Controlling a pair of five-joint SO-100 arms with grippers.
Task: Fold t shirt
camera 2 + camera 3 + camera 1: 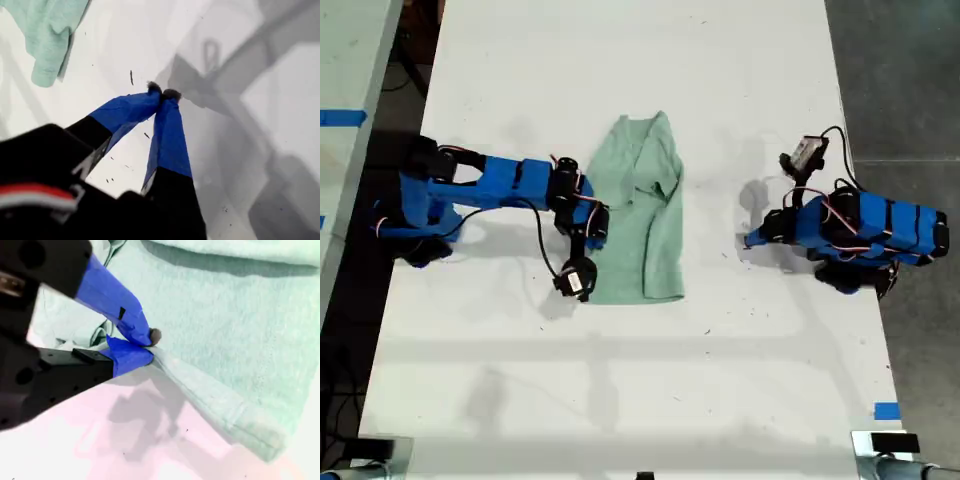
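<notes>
Centrally, the pale mint-green soft cloth t shirt [642, 210] lies folded lengthwise on the white table [620, 380]. My second gripper [150, 346] pinches its edge (exterior view's left side), while my first gripper [164, 95], jaws closed on nothing, rests well apart towards the exterior view's right.

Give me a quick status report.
First end effector shut, empty, off the t shirt. Second end effector shut on t shirt edge. Shirt partly folded on table. Nothing in the way.

t shirt [47, 35] cut off, edge under claw [150, 347] hidden
</notes>
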